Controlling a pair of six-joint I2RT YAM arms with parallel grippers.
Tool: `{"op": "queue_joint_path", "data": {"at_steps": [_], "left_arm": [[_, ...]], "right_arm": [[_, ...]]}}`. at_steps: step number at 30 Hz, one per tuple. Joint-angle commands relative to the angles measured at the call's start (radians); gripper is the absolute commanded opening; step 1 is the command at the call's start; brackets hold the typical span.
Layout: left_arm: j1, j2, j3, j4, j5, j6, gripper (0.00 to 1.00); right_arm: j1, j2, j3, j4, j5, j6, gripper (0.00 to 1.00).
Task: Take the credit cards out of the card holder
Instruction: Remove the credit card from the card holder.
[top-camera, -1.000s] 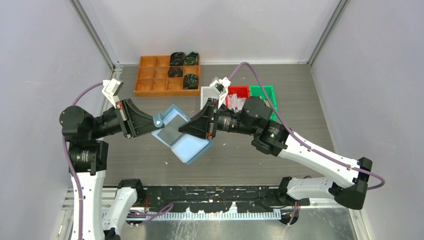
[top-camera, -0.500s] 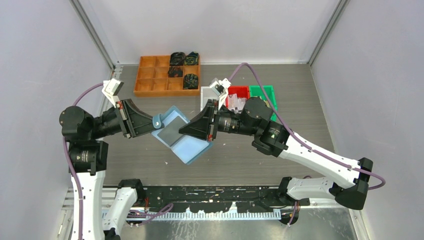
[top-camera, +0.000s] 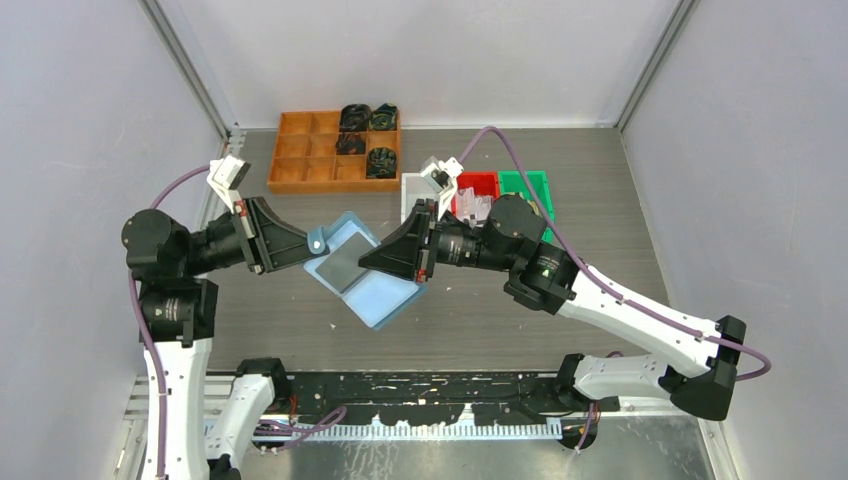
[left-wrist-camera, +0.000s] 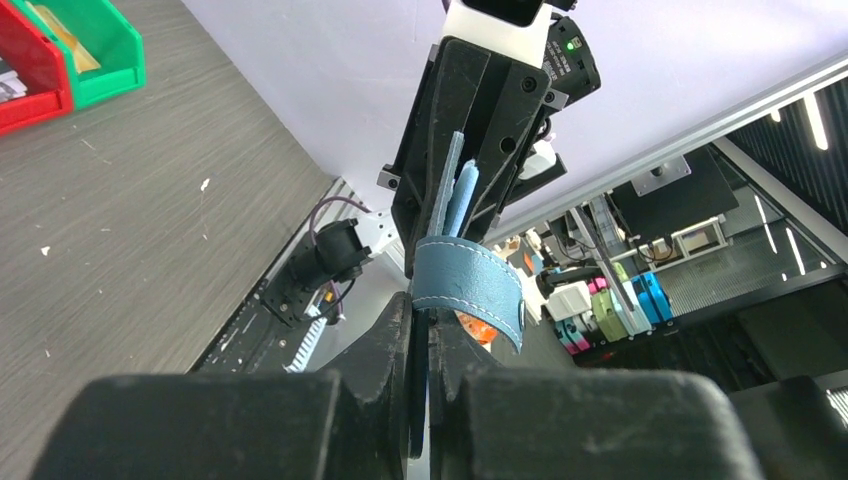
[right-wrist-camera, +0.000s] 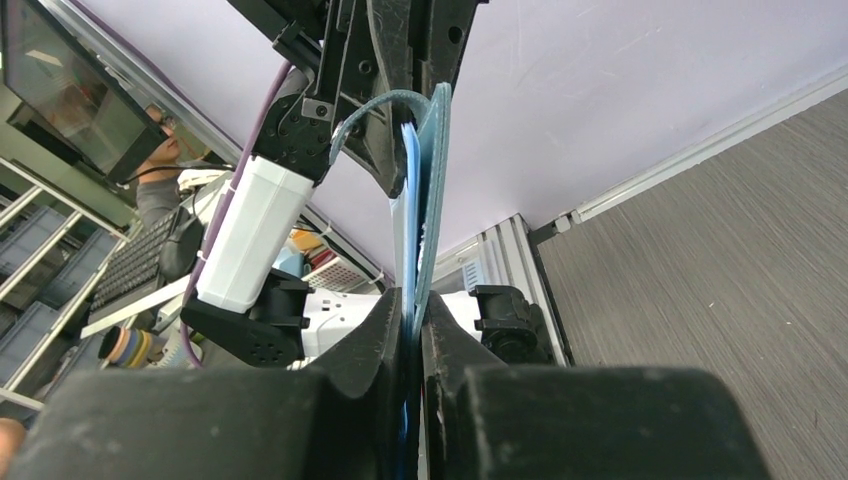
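Top external view: at the back of the grey wood-grain table sits an orange wooden compartment tray. Four compartments at its right end hold black rounded parts. To the right of it stands a small red plastic bin with pale bits inside, too small to name. Just beside that is a green plastic bin, and the left wrist view shows something yellowish lying in it. A shallow white tray sits just left of the red bin, partly hidden by the right arm's wrist.

The light blue, soft, flat folding card holder is held up between the two arms, nearer than the orange tray and left of the bins. It is opened out with its inner face turned up to the overhead camera. Its long axis runs diagonally from far left to near right. Its small stitched tab loop points toward the left arm. A dark grey flat plastic card lies on the far-left half, its edges in line with the holder's.

The left gripper has its fingers pressed together on the card holder's edge at the tab loop. In its wrist view the holder stands edge-on out of the pinch. The right gripper comes in from the opposite side, and its fingers are pinched on the holder's blue layers. Whether the dark grey card is also in that pinch cannot be told.
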Motion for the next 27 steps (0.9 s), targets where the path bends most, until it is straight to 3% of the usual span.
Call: {"op": "queue_joint_path", "data": {"at_steps": [1, 3, 8, 12, 16, 18, 23, 27], "left_arm": [[0.002, 0.018, 0.011, 0.066, -0.001, -0.048, 0.03], [0.003, 0.023, 0.011, 0.067, 0.0, -0.051, 0.01], [0.003, 0.025, 0.011, 0.07, 0.002, -0.028, 0.0], [0.003, 0.027, 0.032, 0.058, -0.005, 0.028, 0.0], [0.002, 0.016, 0.096, -0.052, -0.037, 0.211, 0.0], [0.002, 0.005, 0.128, -0.134, -0.061, 0.318, 0.0], [0.002, -0.015, 0.158, -0.188, -0.071, 0.425, 0.0], [0.003, -0.04, 0.15, -0.22, -0.071, 0.493, 0.0]], "right_arm": [[0.008, -0.037, -0.012, 0.055, -0.025, -0.011, 0.13], [0.008, -0.037, -0.017, 0.059, -0.028, -0.008, 0.19], [0.008, -0.061, -0.049, 0.057, -0.009, 0.01, 0.47], [0.008, -0.088, -0.088, 0.057, 0.002, 0.031, 0.51], [0.007, -0.118, -0.128, 0.068, 0.015, 0.054, 0.45], [0.006, -0.123, -0.136, 0.068, 0.024, 0.062, 0.37], [0.007, -0.09, -0.113, 0.067, 0.025, 0.085, 0.19], [0.006, -0.046, -0.07, 0.069, 0.043, 0.105, 0.13]]}}
